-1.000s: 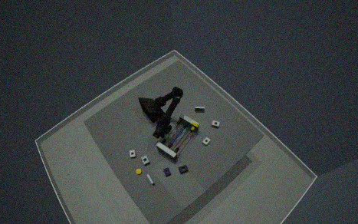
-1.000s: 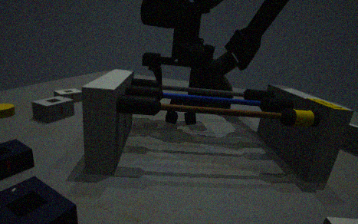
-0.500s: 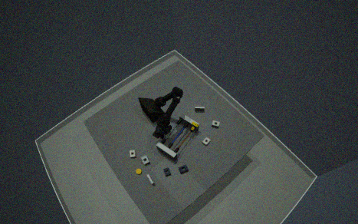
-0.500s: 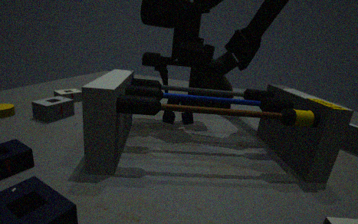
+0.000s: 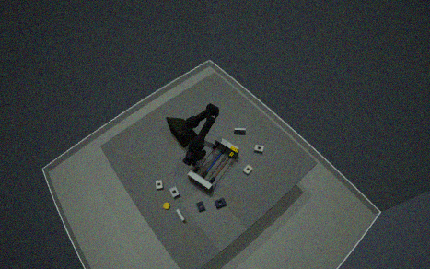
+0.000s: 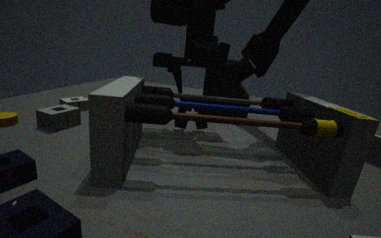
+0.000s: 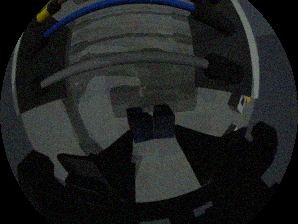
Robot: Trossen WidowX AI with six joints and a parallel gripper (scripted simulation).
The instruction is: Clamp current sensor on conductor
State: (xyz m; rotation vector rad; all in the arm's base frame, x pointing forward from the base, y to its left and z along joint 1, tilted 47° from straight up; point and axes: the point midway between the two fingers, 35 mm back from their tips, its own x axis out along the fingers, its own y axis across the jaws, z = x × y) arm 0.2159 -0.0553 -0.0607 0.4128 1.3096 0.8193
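Inspected: the grey table (image 5: 73,172) (image 6: 223,216) (image 7: 165,175) carries the black arm (image 5: 209,125) (image 6: 266,49), which reaches down beside a conductor stand. The stand's plain end block (image 5: 200,180) (image 6: 113,122) (image 7: 254,55) and marked end block (image 5: 225,144) (image 6: 358,138) (image 7: 16,75) are upright, with a grey conductor (image 6: 219,99) (image 7: 125,61), a blue conductor (image 5: 214,162) (image 6: 223,107) (image 7: 130,3) and a copper conductor (image 5: 220,172) (image 6: 232,120) running between them. The gripper (image 5: 189,161) (image 6: 188,98) (image 7: 153,131) is closed on the dark sensor (image 6: 191,121) (image 7: 151,124), its fingers held apart by it. The sensor is at the arm's side of the stand, short of the grey conductor in the wrist view; its two halves show a gap at the top, so it is judged unlatched. A yellow sleeve (image 5: 231,155) (image 6: 326,128) (image 7: 44,15) is on the copper conductor, probably the LOAD marking, though its lettering cannot be read. Grasping appears achieved. Outstanding: lifting, aligning the arrow, which cannot be made out, seating round the LOAD conductor, squeezing to latch, and release.
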